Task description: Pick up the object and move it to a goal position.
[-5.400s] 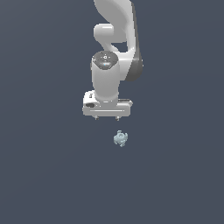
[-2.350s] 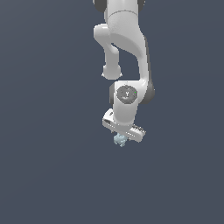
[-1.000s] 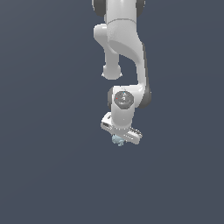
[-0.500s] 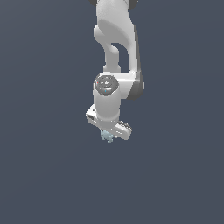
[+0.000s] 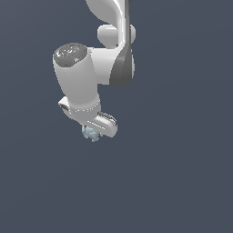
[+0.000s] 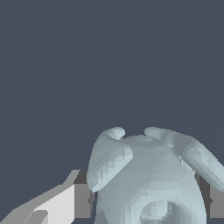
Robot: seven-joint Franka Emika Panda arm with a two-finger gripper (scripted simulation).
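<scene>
The object (image 5: 90, 133) is a tiny pale blue-grey lump with small knobs, peeking out just under the white arm's hand in the exterior view. My gripper (image 5: 92, 132) is shut on it, and the hand hides most of it there. In the wrist view the object (image 6: 148, 175) fills the near part of the picture, sitting between my two fingers; one grey-padded finger (image 6: 65, 202) presses one side and the other finger (image 6: 216, 201) shows at the picture's edge. Object and gripper hang in front of the plain dark background.
The white arm (image 5: 84, 77) leans toward the exterior view's left, with its upper links (image 5: 113, 27) rising out of frame. Only a uniform dark grey backdrop surrounds it.
The gripper came down over the object and shut on it. Over the last second the arm has carried it toward the exterior view's left and grown larger in view, so closer to the camera.
</scene>
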